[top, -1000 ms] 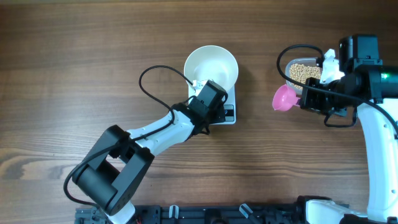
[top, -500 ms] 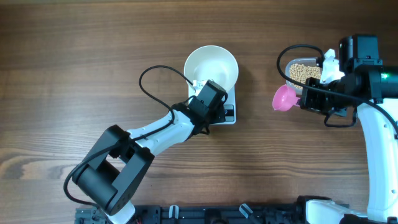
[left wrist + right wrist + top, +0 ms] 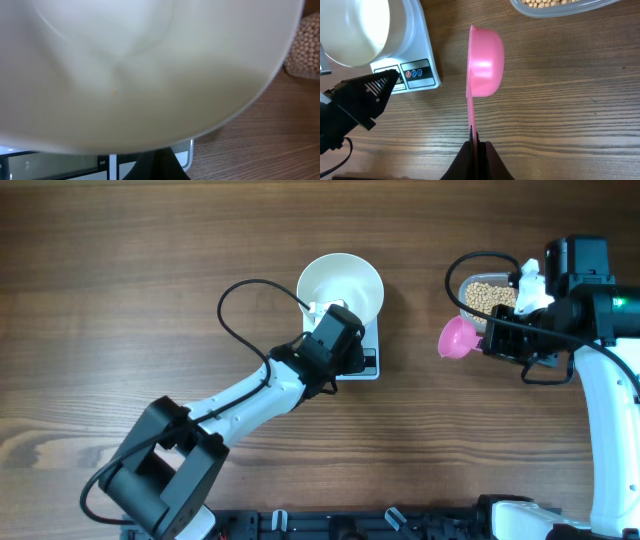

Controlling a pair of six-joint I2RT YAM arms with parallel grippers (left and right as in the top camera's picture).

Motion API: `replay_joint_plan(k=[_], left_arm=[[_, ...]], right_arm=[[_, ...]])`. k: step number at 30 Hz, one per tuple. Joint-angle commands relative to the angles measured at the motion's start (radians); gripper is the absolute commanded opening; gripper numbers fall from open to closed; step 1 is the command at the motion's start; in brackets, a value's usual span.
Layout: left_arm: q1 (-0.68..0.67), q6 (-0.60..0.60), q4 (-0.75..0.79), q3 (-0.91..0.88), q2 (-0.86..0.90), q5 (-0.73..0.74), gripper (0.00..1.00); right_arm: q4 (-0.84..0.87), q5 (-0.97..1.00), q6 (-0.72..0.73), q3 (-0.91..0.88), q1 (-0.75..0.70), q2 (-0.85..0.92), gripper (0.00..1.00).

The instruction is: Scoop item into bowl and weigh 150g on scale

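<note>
The white bowl (image 3: 342,283) stands on the white scale (image 3: 370,364) mid-table; its inside shows only one tiny speck. It fills the left wrist view as the bowl (image 3: 150,70), with the scale (image 3: 55,166) below it. My left gripper (image 3: 357,352) is shut, its dark tip (image 3: 161,167) over the scale's front panel; contact cannot be told. My right gripper (image 3: 497,340) is shut on the handle of a pink scoop (image 3: 458,338), held on edge above the wood. The scoop (image 3: 485,60) looks empty. Tan beans (image 3: 490,295) lie in a clear tub behind it.
The clear tub (image 3: 560,9) sits at the far right, close to the right arm. The left arm's black cable (image 3: 245,300) loops over the wood left of the bowl. In the right wrist view the left gripper (image 3: 394,76) points at the scale (image 3: 420,60).
The left arm's elbow and lower links have swung left and lower, and its cable loop shifted; its tip stays at the scale's front. The right arm and scoop have not moved.
</note>
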Motion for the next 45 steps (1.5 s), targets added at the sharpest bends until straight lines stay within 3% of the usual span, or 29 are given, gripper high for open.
replay_joint_plan(k=[1, 13, 17, 24, 31, 35, 38, 45], left_arm=[[-0.005, 0.024, 0.001, 0.005, -0.035, 0.014, 0.04], [-0.005, 0.025, -0.112, 0.001, -0.035, -0.019, 0.04], [-0.005, 0.095, -0.110, 0.002, -0.051, 0.088, 0.04], [-0.005, 0.149, -0.183, 0.002, -0.266, 0.138, 0.04], [-0.005, 0.168, -0.426, -0.047, -0.472, -0.015, 0.04], [-0.005, 0.153, -0.311, -0.185, -0.490, 0.052, 0.04], [-0.005, 0.065, -0.148, -0.256, -0.479, 0.052, 0.04], [-0.005, -0.023, 0.112, -0.270, -0.418, 0.042, 0.04]], right_arm=[[-0.002, -0.001, 0.006, 0.000, -0.002, -0.006, 0.04], [0.008, -0.001, 0.007, 0.000, -0.002, -0.006, 0.04], [0.005, -0.001, 0.005, 0.000, -0.002, -0.006, 0.04], [0.002, -0.001, 0.005, 0.000, -0.002, -0.006, 0.04], [0.002, -0.001, 0.005, 0.000, -0.002, -0.006, 0.04], [0.003, -0.001, 0.005, 0.000, -0.002, -0.006, 0.04], [0.005, -0.001, 0.006, 0.000, -0.002, -0.006, 0.04], [-0.001, -0.001, 0.006, 0.000, -0.002, -0.006, 0.04]])
